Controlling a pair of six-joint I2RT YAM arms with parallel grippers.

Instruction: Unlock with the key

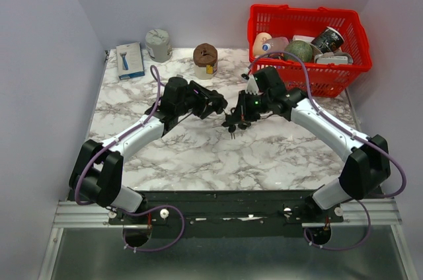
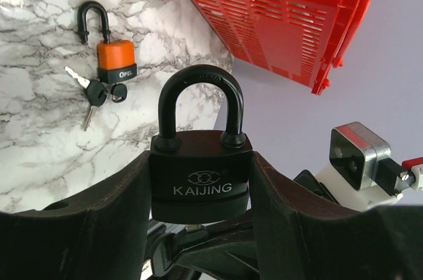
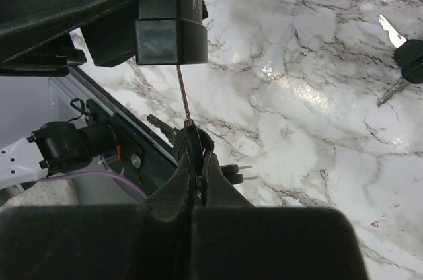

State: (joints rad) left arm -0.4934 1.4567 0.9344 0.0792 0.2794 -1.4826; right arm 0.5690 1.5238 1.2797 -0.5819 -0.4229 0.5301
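Note:
A black padlock marked KAIJING is held above the table, its shackle closed and upright in the left wrist view. My left gripper is shut on its body from both sides. My right gripper is shut on the black head of a key. The key's thin blade runs up to the padlock's underside; how deep it sits is hidden. Other keys of the bunch hang beside the fingers. In the top view both grippers, left and right, meet over the table's middle.
An orange padlock with its own keys lies on the marble. A red basket of items stands back right. At the back left are a blue-and-white pack, a grey cup and a brown container.

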